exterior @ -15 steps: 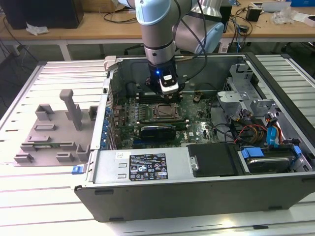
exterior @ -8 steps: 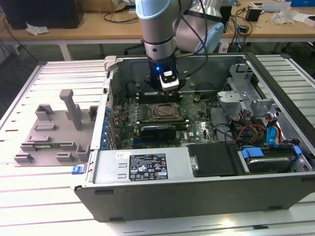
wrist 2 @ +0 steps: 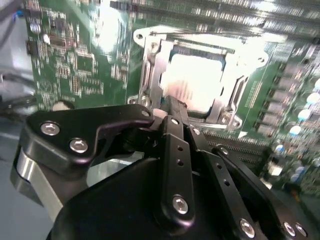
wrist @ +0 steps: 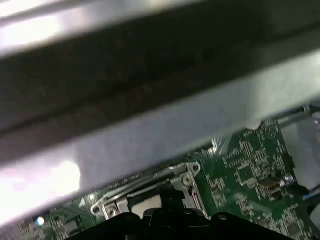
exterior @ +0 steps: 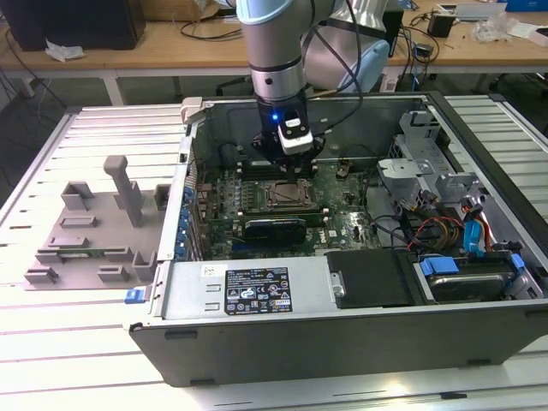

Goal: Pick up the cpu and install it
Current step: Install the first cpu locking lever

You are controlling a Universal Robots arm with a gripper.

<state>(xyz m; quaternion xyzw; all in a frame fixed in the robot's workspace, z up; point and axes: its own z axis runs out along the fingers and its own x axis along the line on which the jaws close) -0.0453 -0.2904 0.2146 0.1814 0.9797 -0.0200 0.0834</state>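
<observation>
1. exterior view: you have the arm reaching down into the open computer case, which lies on the slatted table. the gripper hangs just above the socket on the green motherboard. a grey tray with upright blocks sits on the table at the exterior view's left, well apart from the case. from here you cannot tell how the fingers stand.

2. second wrist view: you see the gripper with its black fingers drawn close together, tips over the near edge of the socket frame. the cpu, pale and shiny, lies flat inside that metal frame. whether the fingertips touch the cpu cannot be told. the motherboard spreads around the socket.

3. first wrist view: you get the case wall close across the picture, the motherboard beyond it, the socket frame, and the dark gripper body before it.
</observation>
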